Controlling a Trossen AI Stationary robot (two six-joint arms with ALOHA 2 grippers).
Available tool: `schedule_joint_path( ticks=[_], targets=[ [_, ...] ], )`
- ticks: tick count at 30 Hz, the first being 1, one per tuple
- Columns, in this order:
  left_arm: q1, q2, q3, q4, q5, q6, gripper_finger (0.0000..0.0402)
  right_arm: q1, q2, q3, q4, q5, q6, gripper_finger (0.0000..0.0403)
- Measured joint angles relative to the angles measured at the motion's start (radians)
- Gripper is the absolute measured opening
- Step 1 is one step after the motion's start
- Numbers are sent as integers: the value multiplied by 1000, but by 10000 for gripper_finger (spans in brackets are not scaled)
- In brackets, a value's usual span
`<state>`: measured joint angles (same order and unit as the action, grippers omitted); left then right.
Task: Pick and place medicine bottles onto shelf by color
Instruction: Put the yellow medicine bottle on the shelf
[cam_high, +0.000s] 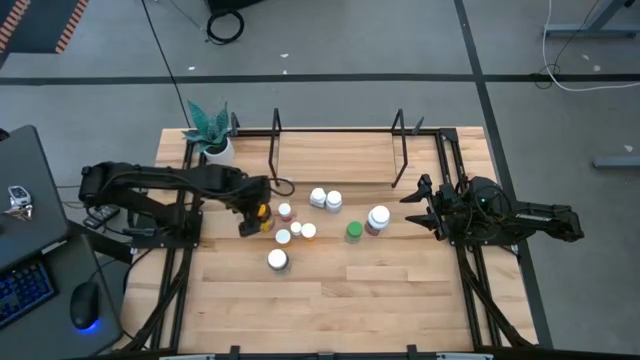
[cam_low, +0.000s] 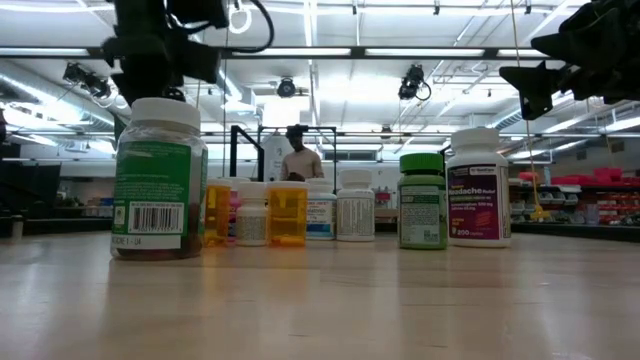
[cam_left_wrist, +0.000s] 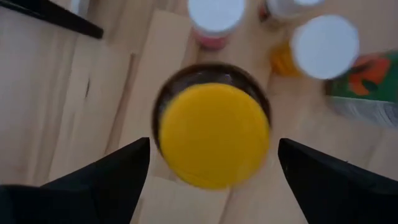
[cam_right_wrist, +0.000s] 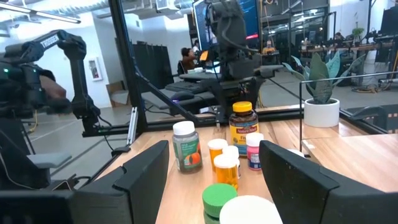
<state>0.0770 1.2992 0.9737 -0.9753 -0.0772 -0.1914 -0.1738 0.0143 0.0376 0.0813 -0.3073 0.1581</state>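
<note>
Left hand (cam_left_wrist: 208, 171) hangs spread directly above the upright yellow-capped amber bottle (cam_left_wrist: 213, 134), its long axis vertical; right hand (cam_high: 418, 205), also spread, waits at three o'clock, farther off.

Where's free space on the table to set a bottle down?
Bare wood along the near table edge, in front of the white-capped bottle. The shelf between its uprights also looks bare. It is crowded mid-table: the bottle cluster sits between the left end effector and right end effector.
</note>
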Motion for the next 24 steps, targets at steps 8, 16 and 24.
schedule_joint_path(
  ticks=[8,16,24],
  targets=[
    [66,59,2,57,91,23,355,0,0,0,0,0,0,257],
    [91,55,2,61,133,30,341,0,0,0,-1,0,0,257],
    [91,53,2,60,137,42,324,0,0,0,-1,0,0,257]
  ],
)
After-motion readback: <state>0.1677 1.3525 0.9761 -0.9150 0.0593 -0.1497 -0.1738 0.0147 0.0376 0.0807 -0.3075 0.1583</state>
